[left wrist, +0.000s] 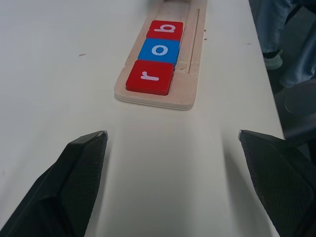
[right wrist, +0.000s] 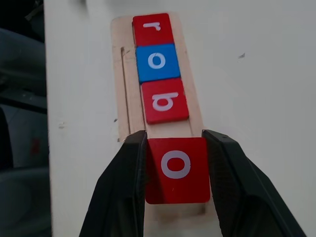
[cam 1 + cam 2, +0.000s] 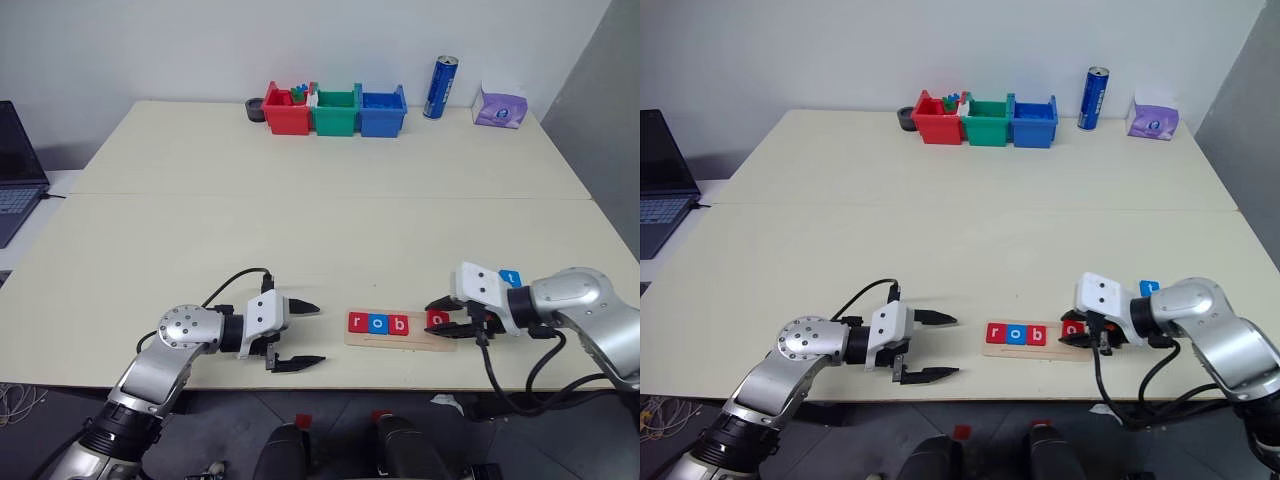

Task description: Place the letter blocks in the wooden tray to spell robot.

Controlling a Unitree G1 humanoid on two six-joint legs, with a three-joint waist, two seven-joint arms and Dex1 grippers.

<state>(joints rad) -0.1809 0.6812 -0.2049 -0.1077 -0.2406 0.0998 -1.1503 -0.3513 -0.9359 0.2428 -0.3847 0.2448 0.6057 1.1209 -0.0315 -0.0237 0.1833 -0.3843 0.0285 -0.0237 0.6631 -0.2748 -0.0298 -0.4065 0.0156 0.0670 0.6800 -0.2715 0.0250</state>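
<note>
Partly behind the right pincer, clamped red o block over tray; left pincer apart.

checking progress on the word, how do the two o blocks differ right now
The blue o block lies flat in the wooden tray, second in the row between the r block and the b block. The red o block is clamped between the fingers of the right gripper over the tray's next open spot. The blue one has nothing gripping it. Both are square tiles bearing a white lowercase o.
</note>
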